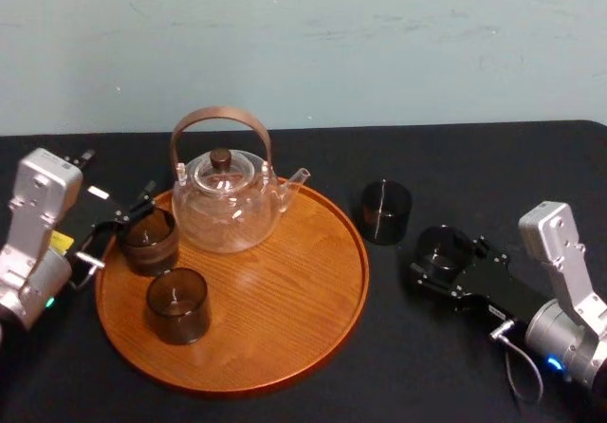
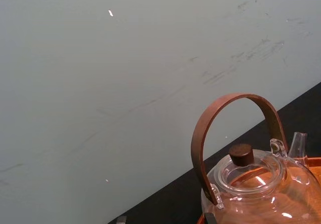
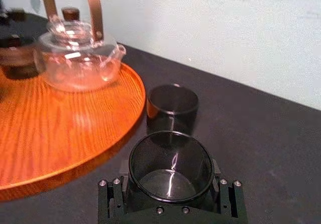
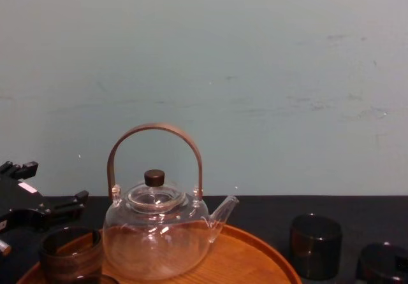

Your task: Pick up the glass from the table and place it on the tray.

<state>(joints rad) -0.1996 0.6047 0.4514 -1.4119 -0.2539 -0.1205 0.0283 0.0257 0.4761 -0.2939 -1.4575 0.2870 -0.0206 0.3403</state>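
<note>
Here the right gripper (image 1: pixel 446 257) has its jaws closed on the dark smoky cylindrical glass (image 1: pixel 441 243), which stands on the black table (image 1: pixel 531 167) at the head view's lower right, apart from the round orange-brown wooden tray (image 1: pixel 313 319). Light, rigid, slick and breakable, the glass probably wants a gentle mid-wall grip. The left gripper (image 1: pixel 123 226) sits at the tray's left rim.

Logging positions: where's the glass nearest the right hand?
The glass stands on the table right of the tray in the head view, the right hand around it, another glass just beyond.
</note>
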